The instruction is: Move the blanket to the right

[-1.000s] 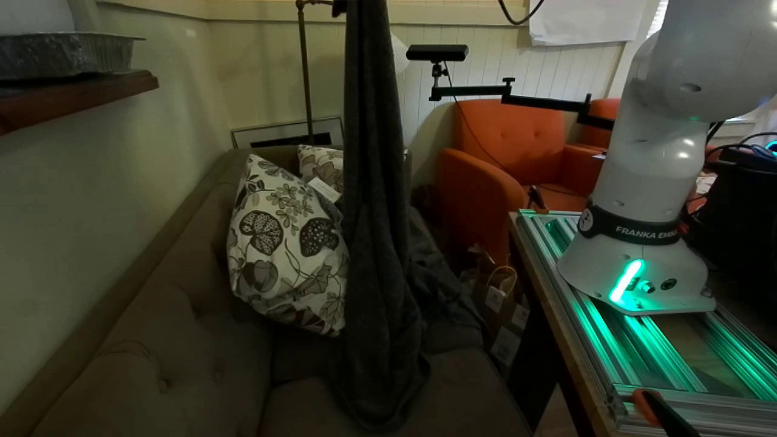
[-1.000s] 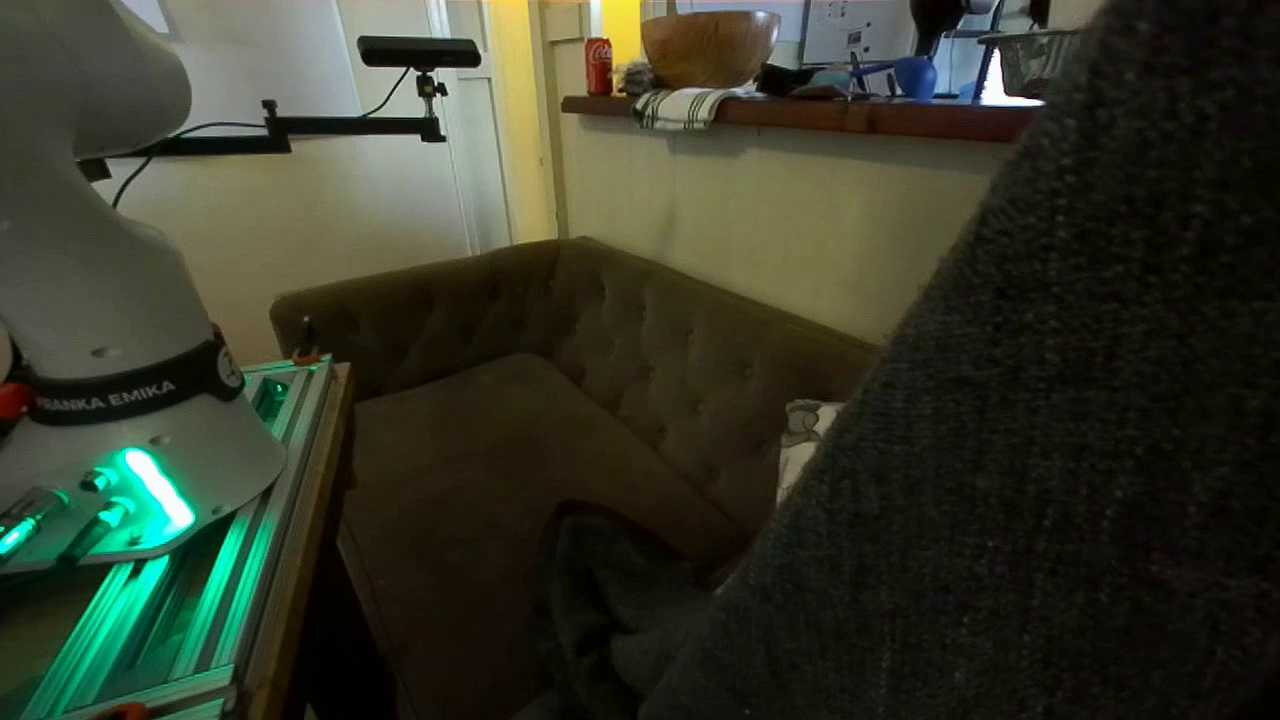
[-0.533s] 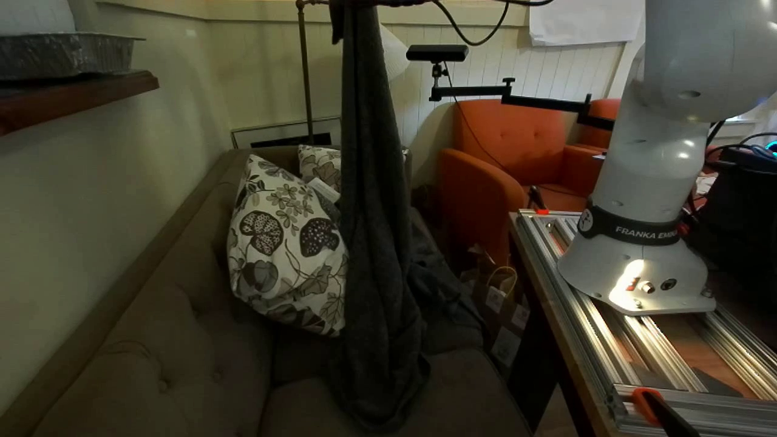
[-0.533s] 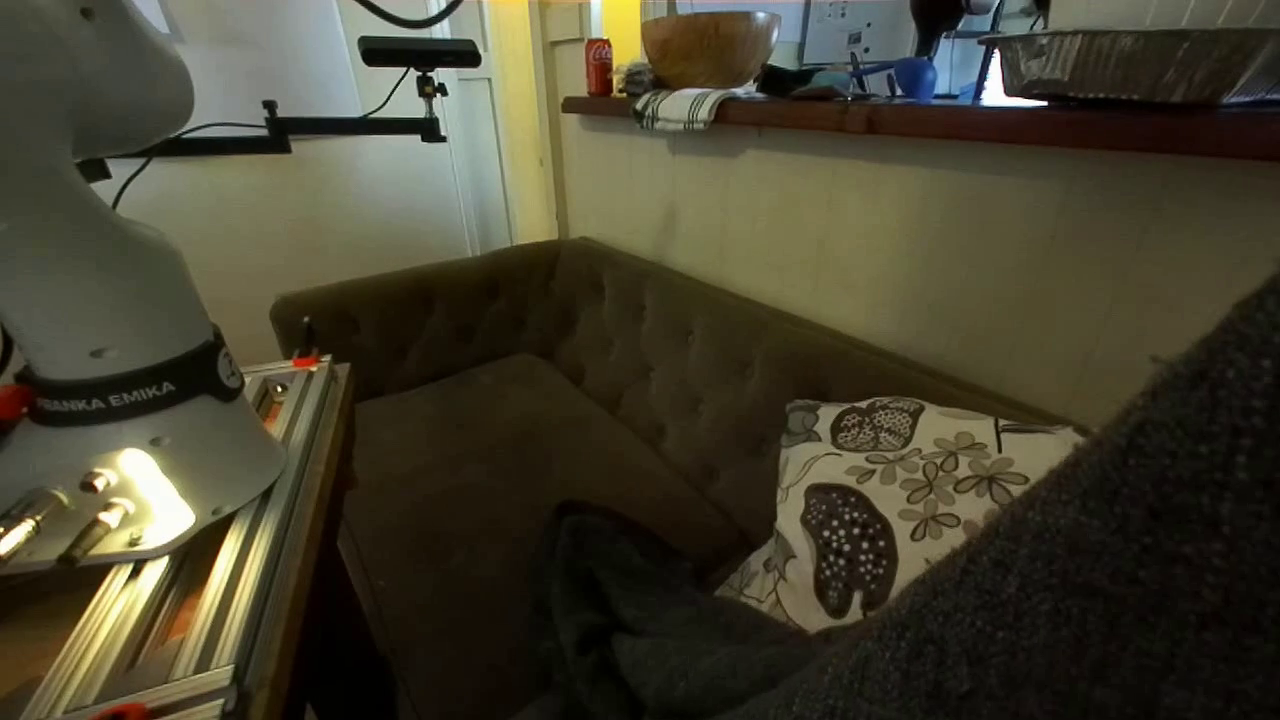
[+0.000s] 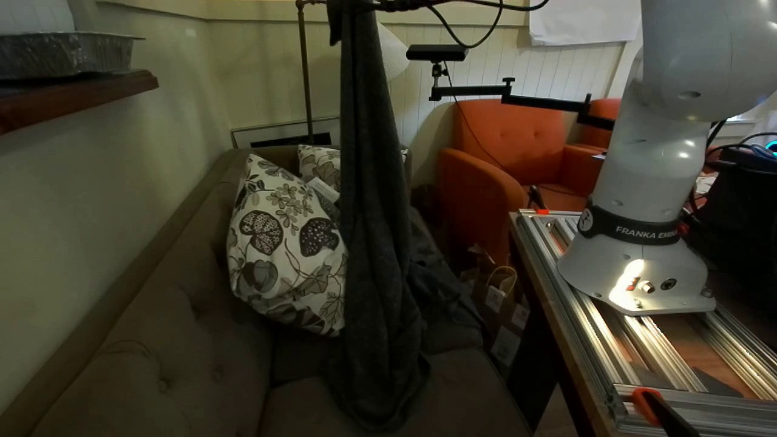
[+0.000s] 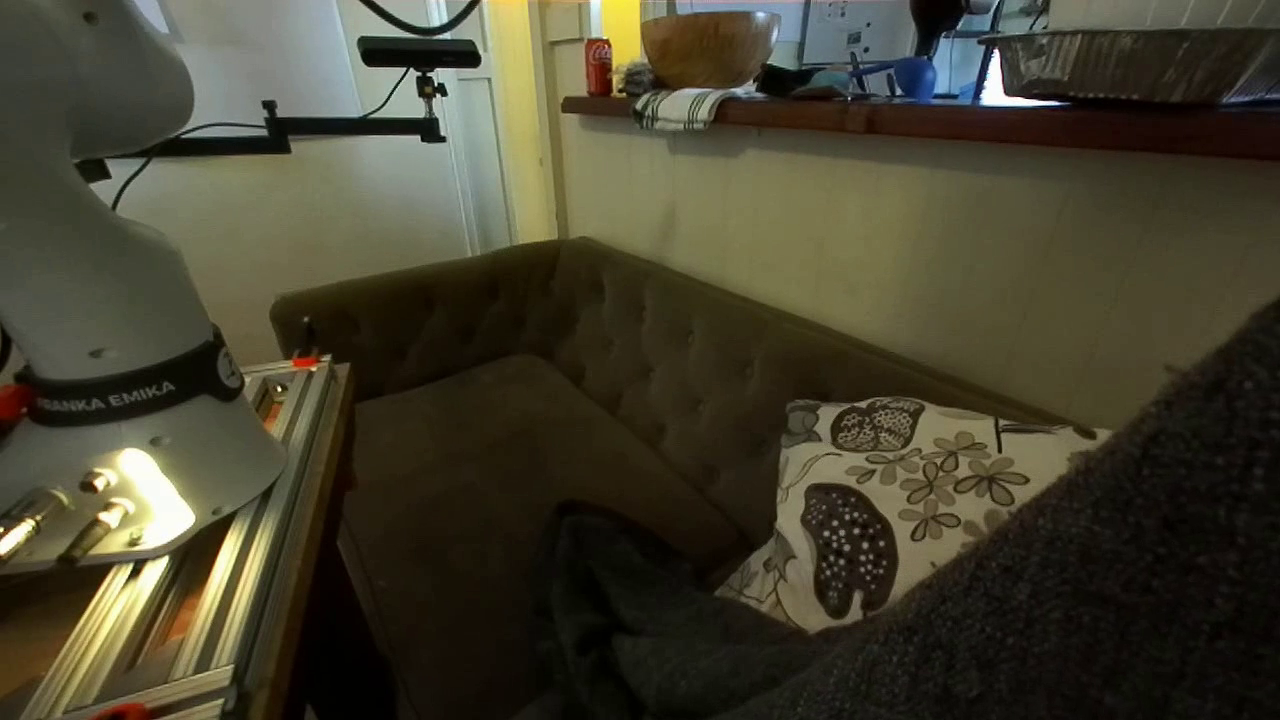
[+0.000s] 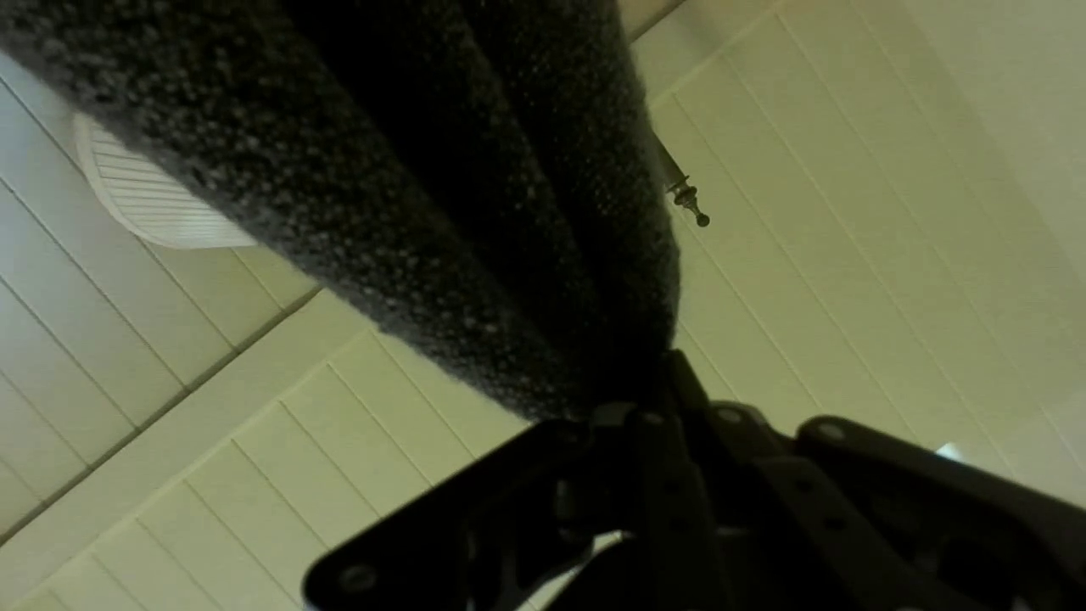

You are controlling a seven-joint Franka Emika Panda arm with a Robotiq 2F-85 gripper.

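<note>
One pincer (image 7: 649,397) grips the blanket (image 5: 377,243); a bowl (image 6: 710,50) hides its inside.

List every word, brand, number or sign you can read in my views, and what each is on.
"FRANKA EMIKA": black band around the robot arm, pieced from both exterior views.
"Coca", rest unclear: red can on the shelf.
Too small or blurred: labels on the paper bag; white tag by the pillow.
Wrist view: none.

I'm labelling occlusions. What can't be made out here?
Wrist view: where exactly the tool grips the blanket, dark and blurred.
An exterior view: part of the rear pillow, behind the blanket.
Both exterior views: the arm higher up, cut off by the top edge.
</note>
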